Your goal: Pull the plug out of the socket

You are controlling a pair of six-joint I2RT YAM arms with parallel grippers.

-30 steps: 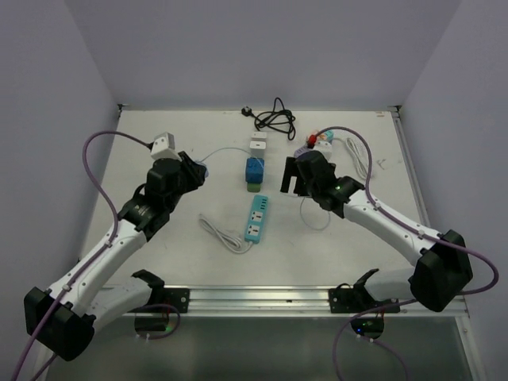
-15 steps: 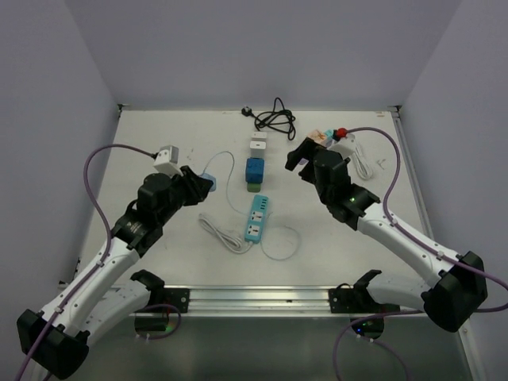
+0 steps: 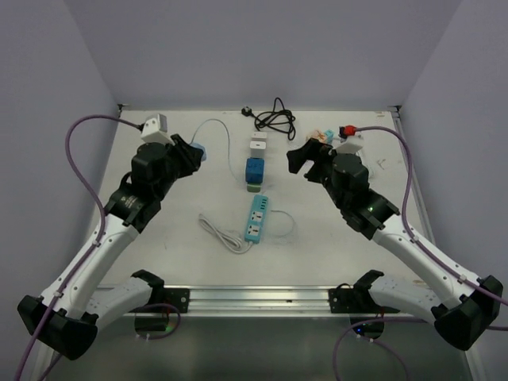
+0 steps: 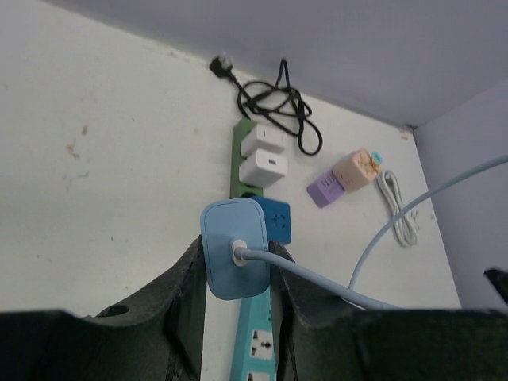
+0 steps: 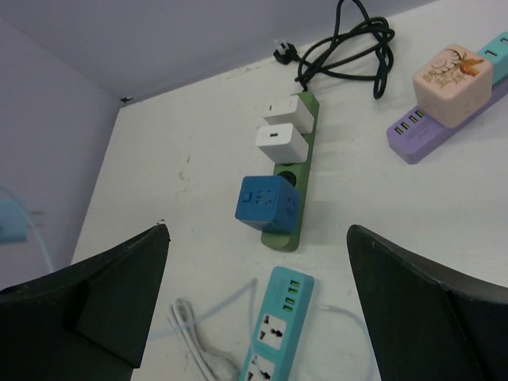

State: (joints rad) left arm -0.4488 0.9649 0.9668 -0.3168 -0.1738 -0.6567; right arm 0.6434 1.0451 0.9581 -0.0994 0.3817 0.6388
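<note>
blue plug (image 4: 233, 248) in left hand (image 4: 234, 270), seemingly clear of green socket (image 5: 287, 172).

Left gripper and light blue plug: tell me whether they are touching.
Touching. The left wrist view shows the light blue plug wedged between the fingers of the left gripper, with each finger pressed against one side.

three power strips (image 5: 286, 176) (image 5: 278, 317) (image 5: 413, 131), two white adapters (image 5: 282, 113) (image 5: 281, 143), one blue cube (image 5: 267, 202), one light-blue plug (image 4: 234, 258), one black cord (image 5: 349, 48).
</note>
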